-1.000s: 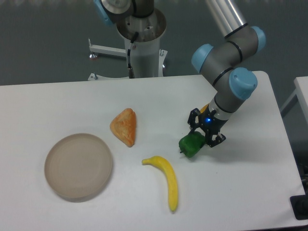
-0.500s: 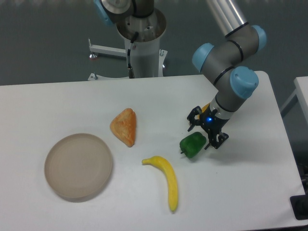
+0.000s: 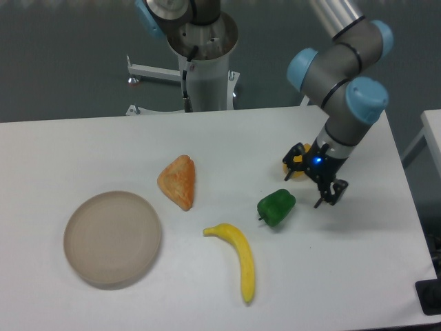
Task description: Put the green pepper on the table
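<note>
Resting on the table (image 3: pixel 386 276), the pepper (image 3: pixel 276 207) is seen right of the middle of the surface, nearer the front edge than the back, with its short stem turned toward the banana (image 3: pixel 238 258); the gripper (image 3: pixel 315 176) is seen just beside it on the side of the right edge, apart from it, fingers spread and nothing held between them; the placement is judged to be done, so the remaining risk lies in the withdrawal. The pepper is lumpy and rounded, and it could be set rolling toward the banana or the front edge if it were clipped by a finger swung low across it; a lift straight up before any sideways travel is called for. A small yellow-orange item (image 3: pixel 295 165) is partly hidden behind the gripper, and whether it is touched cannot be told; it could be knocked toward the right edge by a careless turn of the wrist. The orange wedge (image 3: pixel 178 181) and the plate (image 3: pixel 112 238) lie well apart toward the left edge and are not thought to be endangered.
</note>
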